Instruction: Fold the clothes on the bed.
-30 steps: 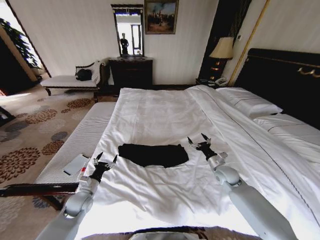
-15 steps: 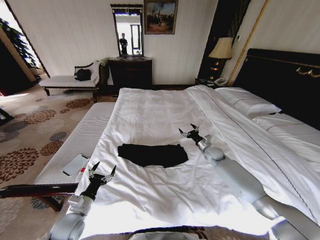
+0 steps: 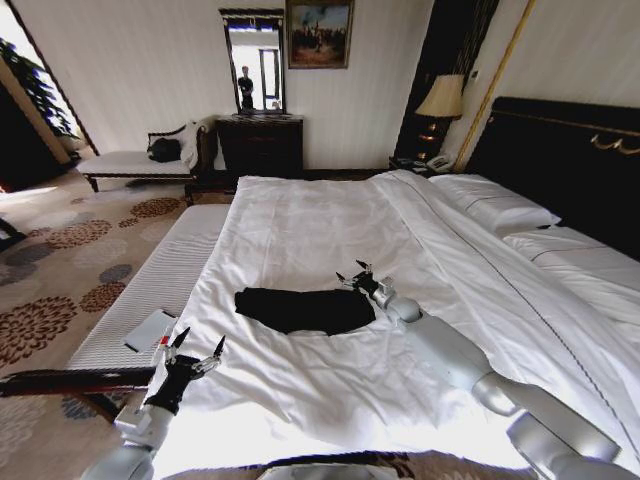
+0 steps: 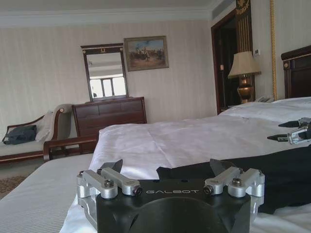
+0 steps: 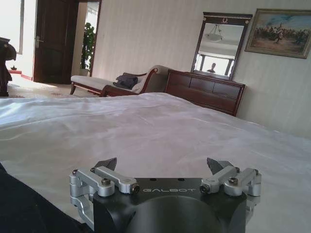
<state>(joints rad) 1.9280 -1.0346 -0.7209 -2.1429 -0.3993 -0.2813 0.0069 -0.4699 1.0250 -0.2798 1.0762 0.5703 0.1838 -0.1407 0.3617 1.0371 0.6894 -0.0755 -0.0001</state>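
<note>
The black clothes (image 3: 305,309) lie in a folded bundle on the white bed (image 3: 330,230). The right hand (image 3: 354,275) is open and sits just beside the far right corner of the clothes, low over the sheet. The left hand (image 3: 196,349) is open too, near the bed's left edge, with the clothes ahead of it and to its right. Left of that hand a long white bench (image 3: 165,270) holds a flat book (image 3: 151,329). Nothing lies between either hand and the clothes. The bundle's long side runs from one hand toward the other, across the bed.
</note>
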